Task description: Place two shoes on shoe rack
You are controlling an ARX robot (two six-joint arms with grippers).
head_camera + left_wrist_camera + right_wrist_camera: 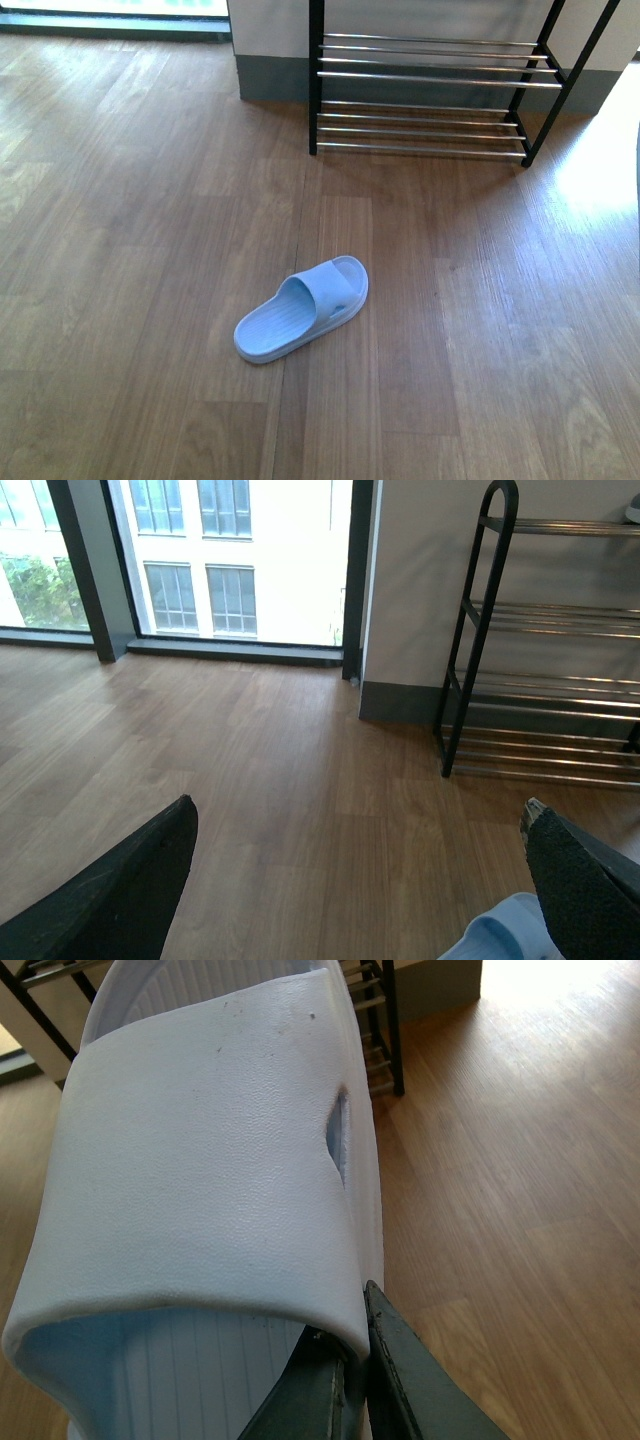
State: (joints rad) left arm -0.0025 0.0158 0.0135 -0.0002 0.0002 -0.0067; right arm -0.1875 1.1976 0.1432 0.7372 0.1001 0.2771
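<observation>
Now | right gripper (355, 1332) clamped on pale-blue slide (200, 1160) strap, facing shoe rack (392, 1040) | left gripper (360, 880) spread wide, high over floor (290, 770)

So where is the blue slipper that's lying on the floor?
In the front view, the light blue slide lies mid-floor on the wood boards, apart from the shoe rack by the wall beyond it.

Mounted on the robot's body, the front camera tilts down over the floor (120, 250). It has the slipper (303, 310) mid-frame and the rack (430, 100) far off at one o'clock. The left wrist camera sits high and looks across the boards to the window (200, 550) and the same rack's end. The right wrist camera is pressed close over a second slipper (200, 1160), with rack bars showing behind.
</observation>
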